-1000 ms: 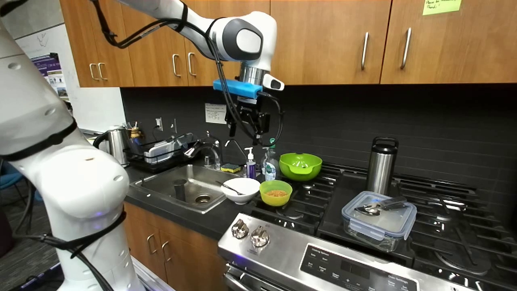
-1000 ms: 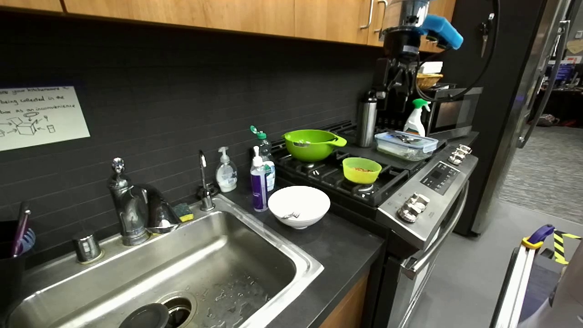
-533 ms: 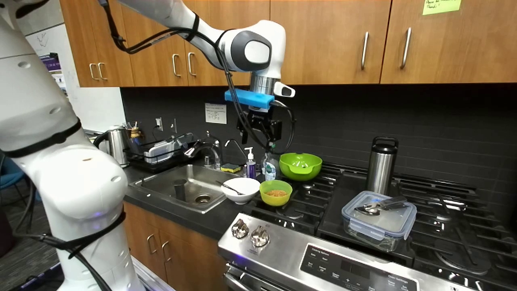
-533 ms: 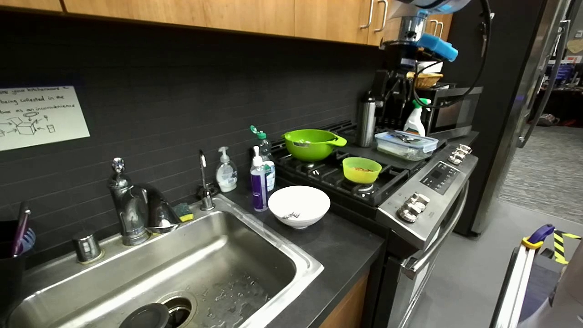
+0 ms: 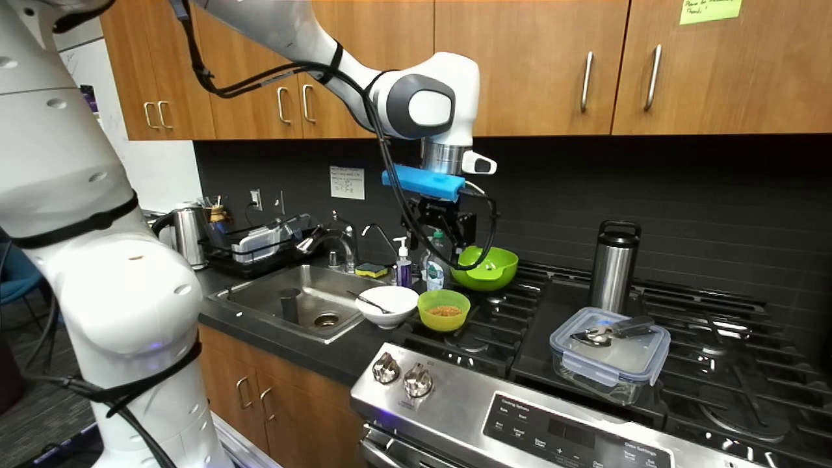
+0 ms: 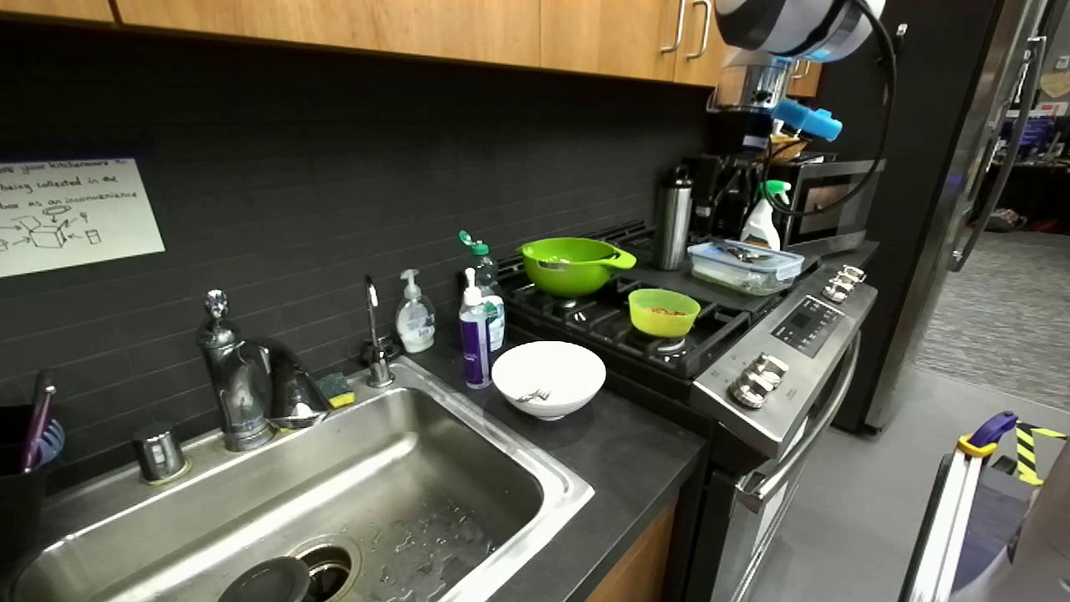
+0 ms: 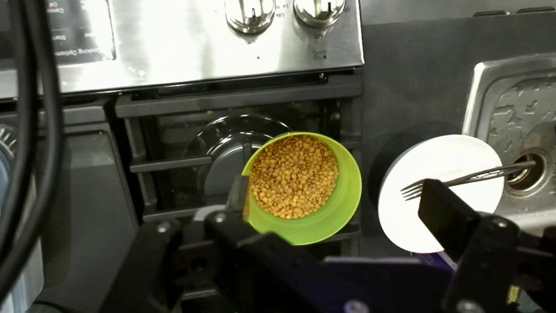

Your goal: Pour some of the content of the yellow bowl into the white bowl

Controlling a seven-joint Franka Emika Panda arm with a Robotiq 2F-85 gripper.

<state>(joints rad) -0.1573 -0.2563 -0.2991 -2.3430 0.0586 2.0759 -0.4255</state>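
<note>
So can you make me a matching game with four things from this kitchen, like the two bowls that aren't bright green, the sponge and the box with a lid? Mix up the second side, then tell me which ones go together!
Things:
1. yellow bowl
2. white bowl
3. sponge
4. lidded container

Clues:
A. has a spoon on top
B. holds small orange-brown pieces
C. sits beside the faucet
D. has a fork in it

Right pairs: 1-B, 2-D, 3-C, 4-A

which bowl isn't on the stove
The white bowl, on the counter with a fork in it; the yellow bowl and larger green bowl stand on the stove.
</note>
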